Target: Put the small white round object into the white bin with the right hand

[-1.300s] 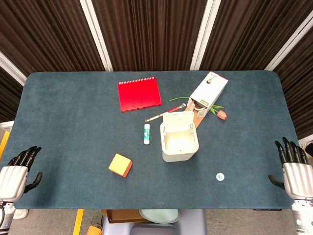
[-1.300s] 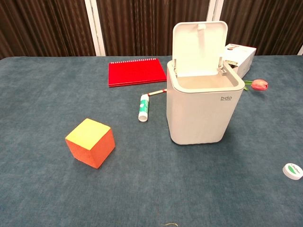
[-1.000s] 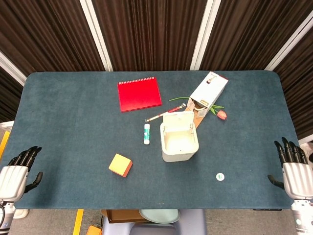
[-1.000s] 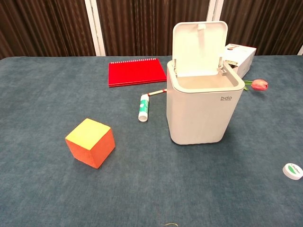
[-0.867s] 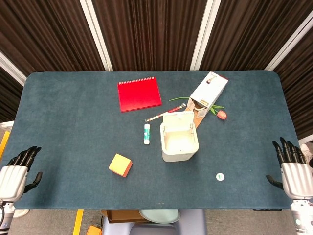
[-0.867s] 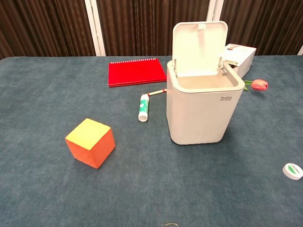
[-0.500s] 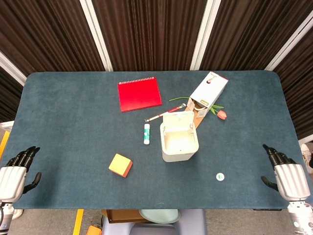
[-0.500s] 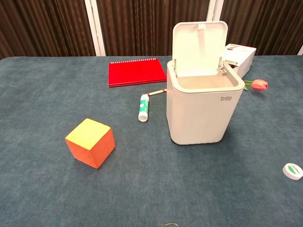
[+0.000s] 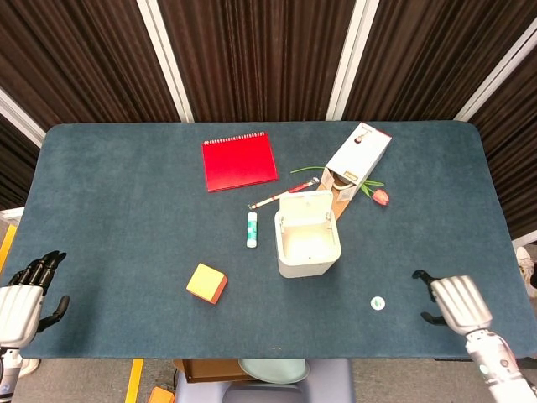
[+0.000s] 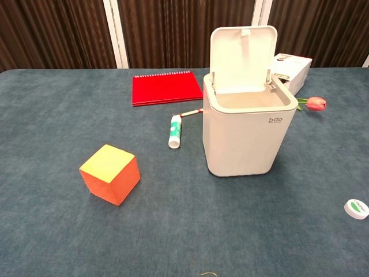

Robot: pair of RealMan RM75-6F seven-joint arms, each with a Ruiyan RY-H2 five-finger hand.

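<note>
The small white round object (image 9: pixel 378 303) with a green mark lies flat on the blue table, near the front edge; the chest view has it at the far right (image 10: pixel 357 208). The white bin (image 9: pixel 307 245) stands mid-table with its lid up (image 10: pixel 248 127). My right hand (image 9: pixel 456 302) hovers over the table's front right, a short way right of the round object, holding nothing, fingers pointing left. My left hand (image 9: pixel 23 298) hovers over the table's front left corner, fingers apart and empty. Neither hand shows in the chest view.
An orange-yellow cube (image 9: pixel 206 283) sits front left of the bin. A glue stick (image 9: pixel 251 229) and a pen (image 9: pixel 273 198) lie left of and behind it. A red notebook (image 9: pixel 239 161), a cardboard box (image 9: pixel 357 157) and a tulip (image 9: pixel 379 196) lie further back.
My right hand has swung in from over the table's front right corner, leftward toward the round object. The left hand and all objects stayed put.
</note>
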